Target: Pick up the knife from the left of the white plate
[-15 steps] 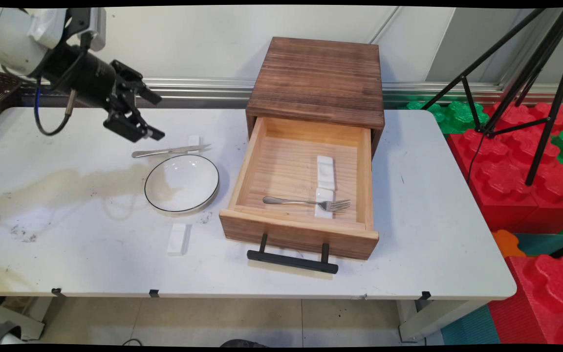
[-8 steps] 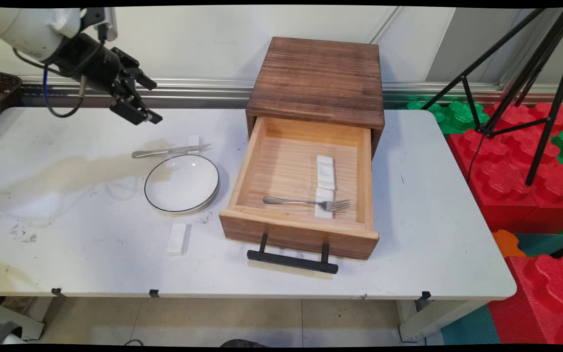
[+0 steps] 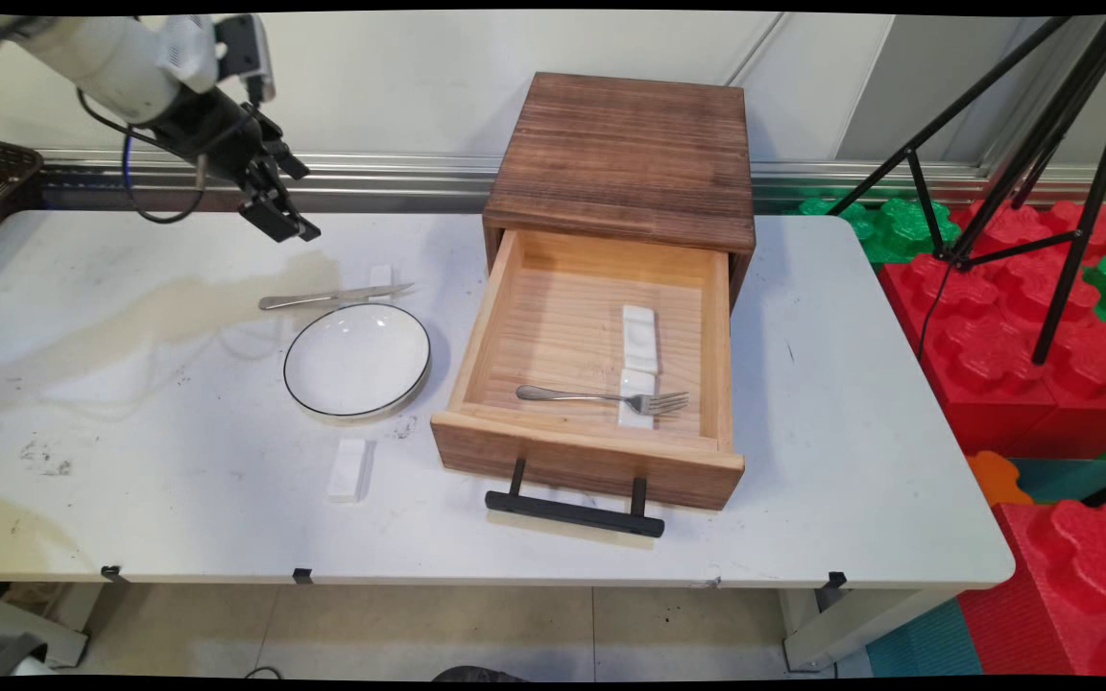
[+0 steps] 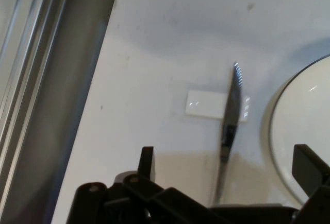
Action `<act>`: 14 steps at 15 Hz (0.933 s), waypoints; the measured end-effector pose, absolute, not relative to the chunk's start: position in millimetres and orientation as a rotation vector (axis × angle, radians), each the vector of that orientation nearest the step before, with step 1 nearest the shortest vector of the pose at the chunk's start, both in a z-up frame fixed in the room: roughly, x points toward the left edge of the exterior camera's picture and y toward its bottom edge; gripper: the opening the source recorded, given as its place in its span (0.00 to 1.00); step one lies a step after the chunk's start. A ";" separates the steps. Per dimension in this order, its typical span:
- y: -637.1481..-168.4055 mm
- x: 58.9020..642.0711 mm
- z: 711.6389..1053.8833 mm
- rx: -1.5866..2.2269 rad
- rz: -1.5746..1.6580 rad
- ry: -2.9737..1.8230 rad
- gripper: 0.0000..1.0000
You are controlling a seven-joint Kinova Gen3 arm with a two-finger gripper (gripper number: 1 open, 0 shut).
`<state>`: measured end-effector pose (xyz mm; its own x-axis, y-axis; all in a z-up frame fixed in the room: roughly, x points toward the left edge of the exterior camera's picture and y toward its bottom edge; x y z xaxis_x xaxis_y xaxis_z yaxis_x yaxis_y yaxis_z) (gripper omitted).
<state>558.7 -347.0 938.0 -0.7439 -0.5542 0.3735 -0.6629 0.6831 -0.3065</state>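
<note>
One gripper, raised over the worktop's far left part, empty, touching nothing. Vs 1 s ago: it has come down and pulled back toward the far edge, now sits lower above the knife; nothing on the worktop moved. Fingers spread wide in the hand view, with the knife showing in the gap between them.

Nearest thing: knife, lying flat, blade end propped on a small white rest; hand view shows the same rest under the blade. White bowl with dark rim just on the near side of the knife, apart from it. Second white rest near the bowl, toward the near edge, on its own.

Wooden drawer box at the far edge, middle of the worktop, drawer pulled open, black handle facing the near edge. Inside: fork lying crosswise, tines on a white rest; another white rest just behind that one.
</note>
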 end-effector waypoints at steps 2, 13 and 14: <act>-358.3 562.2 927.9 0.979 0.618 -2.679 1.00; -409.3 566.7 864.8 0.935 0.482 -2.844 1.00; -413.2 567.1 859.3 0.931 0.468 -2.855 1.00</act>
<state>567.1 -413.2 859.3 -0.8076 -0.5584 0.1899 -0.5898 0.7654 -0.2574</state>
